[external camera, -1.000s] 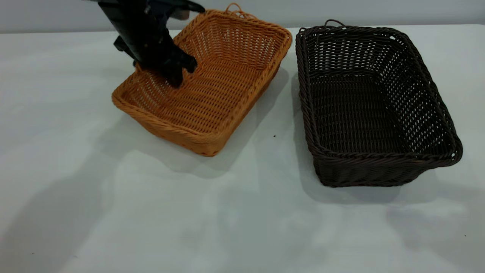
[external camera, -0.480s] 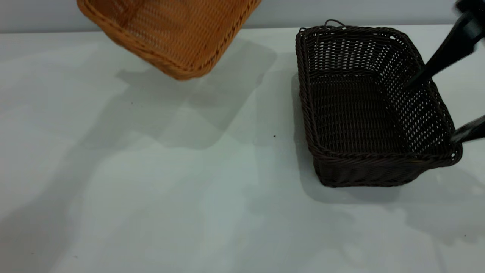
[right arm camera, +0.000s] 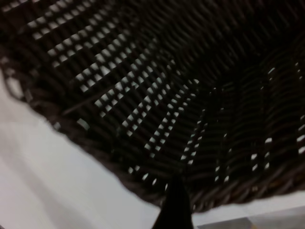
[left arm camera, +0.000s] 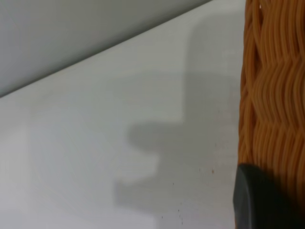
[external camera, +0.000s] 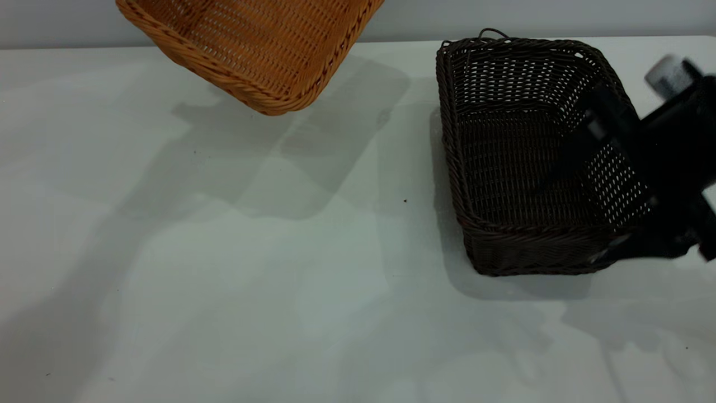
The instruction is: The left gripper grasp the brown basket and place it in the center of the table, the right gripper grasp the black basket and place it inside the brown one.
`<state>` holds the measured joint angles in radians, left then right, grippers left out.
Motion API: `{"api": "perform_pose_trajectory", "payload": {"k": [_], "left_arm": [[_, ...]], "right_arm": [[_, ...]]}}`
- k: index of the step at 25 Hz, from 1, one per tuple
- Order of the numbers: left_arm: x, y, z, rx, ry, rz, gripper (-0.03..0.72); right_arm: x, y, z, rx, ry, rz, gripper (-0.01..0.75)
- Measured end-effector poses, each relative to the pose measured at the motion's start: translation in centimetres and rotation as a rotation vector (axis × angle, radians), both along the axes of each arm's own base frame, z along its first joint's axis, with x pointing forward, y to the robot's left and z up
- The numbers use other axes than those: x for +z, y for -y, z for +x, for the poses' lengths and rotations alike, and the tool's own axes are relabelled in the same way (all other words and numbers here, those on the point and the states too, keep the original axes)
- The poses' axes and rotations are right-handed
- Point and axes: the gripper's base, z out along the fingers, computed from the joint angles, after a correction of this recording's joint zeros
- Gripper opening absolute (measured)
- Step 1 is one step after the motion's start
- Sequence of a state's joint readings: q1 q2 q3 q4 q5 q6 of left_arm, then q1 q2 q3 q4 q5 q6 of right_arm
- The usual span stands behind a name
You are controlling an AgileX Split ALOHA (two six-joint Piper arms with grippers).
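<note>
Table (external camera: 279, 280) pale grey; wall (external camera: 503, 17) grey

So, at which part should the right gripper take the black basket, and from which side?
Probably the braided rim of the black basket on its front short wall, coming from above: it stands upright and open, and the right gripper is already there.

Brown basket (external camera: 263, 50): orange-brown woven wicker, ribbed weave, braided rim, slight sheen. Black basket (external camera: 520, 162): dark brown-black woven wicker, open weave in walls, braided rim. Counter (external camera: 224, 280): smooth, pale grey-white, faintly glossy. Right tool (external camera: 643, 184): black, matt
</note>
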<state>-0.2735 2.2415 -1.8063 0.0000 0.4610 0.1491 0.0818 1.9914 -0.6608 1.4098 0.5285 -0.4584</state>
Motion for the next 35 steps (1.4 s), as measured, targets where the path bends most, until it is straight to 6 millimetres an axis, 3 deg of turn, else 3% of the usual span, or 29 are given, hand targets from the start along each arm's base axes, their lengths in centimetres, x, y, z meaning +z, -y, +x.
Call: {"api": "perform_pose_trajectory", "payload": {"k": [5,8,10,15,17,22,28,31,35], "left_arm": [[0.0,0.0,0.0,0.000,0.006,-0.002,0.096],[0.1,0.0,0.1,0.000,0.010,-0.003,0.096],[0.1,0.0,0.1,0.000,0.011,-0.003,0.096],[0.0,0.0,0.0,-0.005,0.007,-0.002,0.096],[-0.1,0.0,-0.1,-0.016,-0.010,0.011,0.096],[-0.7,-0.1,-1.2,-0.159,-0.130,0.121,0.096],[-1.3,1.8,-3.5,-0.617,-0.245,0.189,0.096],[-2.7,4.1,-4.0,-0.844,-0.207,0.183,0.096],[-6.3,8.1,-4.7,-0.987,-0.149,0.206,0.098]], "right_arm": [[-2.3,0.2,0.1,-0.048,-0.044,-0.020,0.587],[-2.5,0.3,0.9,-0.045,-0.003,-0.047,0.531],[-2.4,0.5,1.6,-0.053,0.028,-0.070,0.451],[-2.1,2.1,3.3,-0.106,0.092,-0.138,0.137],[-1.7,3.6,4.3,-0.078,0.147,-0.155,0.083],[0.3,9.3,6.3,-0.007,0.314,-0.188,0.081],[6.7,17.3,7.6,-0.049,0.538,-0.181,0.081],[8.0,18.8,6.9,-0.035,0.575,-0.156,0.081],[8.3,19.6,6.4,-0.034,0.580,-0.151,0.081]]}}
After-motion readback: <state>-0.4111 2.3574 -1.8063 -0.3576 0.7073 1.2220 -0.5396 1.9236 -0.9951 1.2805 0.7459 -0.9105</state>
